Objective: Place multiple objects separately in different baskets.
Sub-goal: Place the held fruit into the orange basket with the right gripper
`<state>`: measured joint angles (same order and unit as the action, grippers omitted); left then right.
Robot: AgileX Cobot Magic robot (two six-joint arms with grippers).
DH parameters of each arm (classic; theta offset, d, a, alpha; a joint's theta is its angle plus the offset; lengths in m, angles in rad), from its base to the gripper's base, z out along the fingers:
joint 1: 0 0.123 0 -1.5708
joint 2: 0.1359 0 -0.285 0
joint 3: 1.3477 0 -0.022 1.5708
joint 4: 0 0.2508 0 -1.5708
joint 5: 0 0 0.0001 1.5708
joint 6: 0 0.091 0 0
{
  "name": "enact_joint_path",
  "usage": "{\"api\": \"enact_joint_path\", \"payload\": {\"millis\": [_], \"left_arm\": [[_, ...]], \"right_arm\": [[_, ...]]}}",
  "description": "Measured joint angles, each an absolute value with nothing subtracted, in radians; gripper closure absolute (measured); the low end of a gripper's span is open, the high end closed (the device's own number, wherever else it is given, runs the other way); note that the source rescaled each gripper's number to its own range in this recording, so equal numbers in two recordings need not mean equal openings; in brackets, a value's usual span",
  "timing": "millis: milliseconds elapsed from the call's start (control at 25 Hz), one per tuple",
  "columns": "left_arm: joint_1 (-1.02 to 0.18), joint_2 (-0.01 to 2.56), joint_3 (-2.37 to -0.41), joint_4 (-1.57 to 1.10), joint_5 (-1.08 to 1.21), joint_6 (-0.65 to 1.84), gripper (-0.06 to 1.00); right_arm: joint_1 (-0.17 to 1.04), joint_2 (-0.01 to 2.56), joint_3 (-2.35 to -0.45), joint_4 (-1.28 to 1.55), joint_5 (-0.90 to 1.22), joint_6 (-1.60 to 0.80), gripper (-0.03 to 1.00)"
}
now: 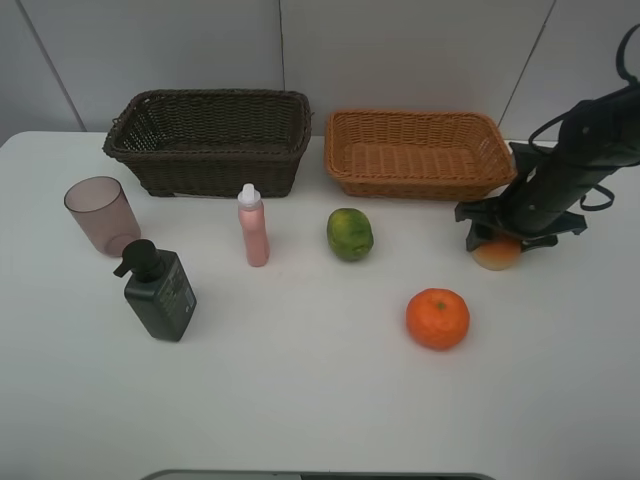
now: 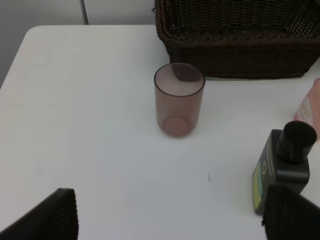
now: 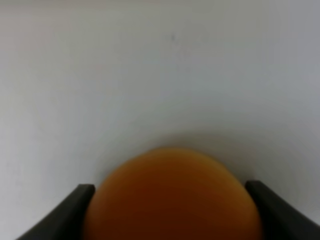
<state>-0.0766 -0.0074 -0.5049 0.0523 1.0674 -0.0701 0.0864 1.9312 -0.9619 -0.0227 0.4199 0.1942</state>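
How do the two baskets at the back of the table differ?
The dark basket is deep brown; the light basket is orange-brown. The dark basket has taller walls and is deeper; the light basket is shallower. Seen from the high camera, the dark basket stands on the left and the light basket on the right. Both are rectangular, woven and empty.

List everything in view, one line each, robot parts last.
table: one, white, under everything
deep basket: one, dark brown, back left
shallow basket: one, light orange-brown, back right
cup: one, translucent pinkish, far left
pump bottle: one, dark green, front of cup
slim bottle: one, pink, white cap, centre-left
round fruit: one, green, centre
orange: one, orange, front right
peach: one, red-yellow, right
left fingers: two, black, open, facing the cup
right fingers: two, black, closed on the peach
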Motion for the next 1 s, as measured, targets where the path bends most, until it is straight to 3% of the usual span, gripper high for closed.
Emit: {"api": "enact_joint_path", "payload": {"millis": [760, 1000], "left_arm": [[-0.077, -0.007, -0.505, 0.052, 1.067, -0.07, -0.01], [-0.077, -0.007, -0.505, 0.052, 1.067, -0.07, -0.01]], "right_arm": [[0.086, 1.926, -0.962, -0.025, 0.415, 0.194, 0.94], [0.086, 1.807, -0.963, -0.03, 0.487, 0.194, 0.94]]}}
